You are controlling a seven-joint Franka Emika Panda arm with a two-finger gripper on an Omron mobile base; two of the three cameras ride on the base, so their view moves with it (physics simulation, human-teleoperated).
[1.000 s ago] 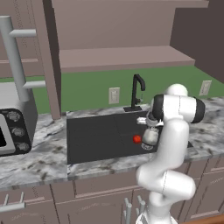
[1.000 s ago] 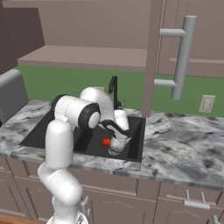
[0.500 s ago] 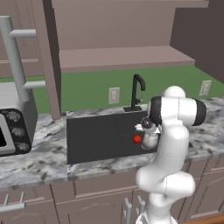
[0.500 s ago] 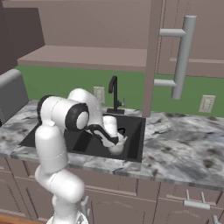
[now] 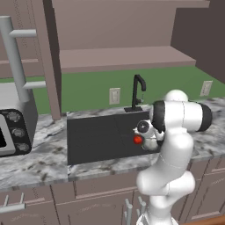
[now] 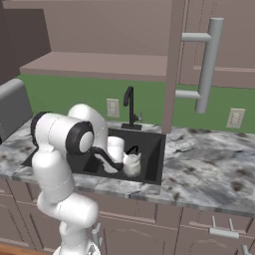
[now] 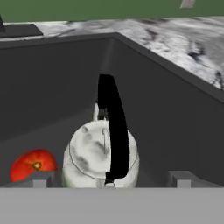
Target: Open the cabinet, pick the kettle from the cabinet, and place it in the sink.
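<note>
Since the earlier frames, your arm has dropped lower into the sink [image 5: 101, 140], coming down around the kettle [image 5: 150, 139]. From the left base view, you see the kettle inside the basin's right end, just beside a small red ball [image 5: 138, 139].

From the right base view, the kettle [image 6: 132, 164] sits low in the sink [image 6: 152, 154] below the faucet [image 6: 129, 105], near the front wall.

From the hand view, your tool [image 7: 109, 178] stands spread, its fingertips [image 7: 40, 179] either side of the kettle [image 7: 98, 157]; whether they touch it you cannot tell. No writing is readable.
</note>
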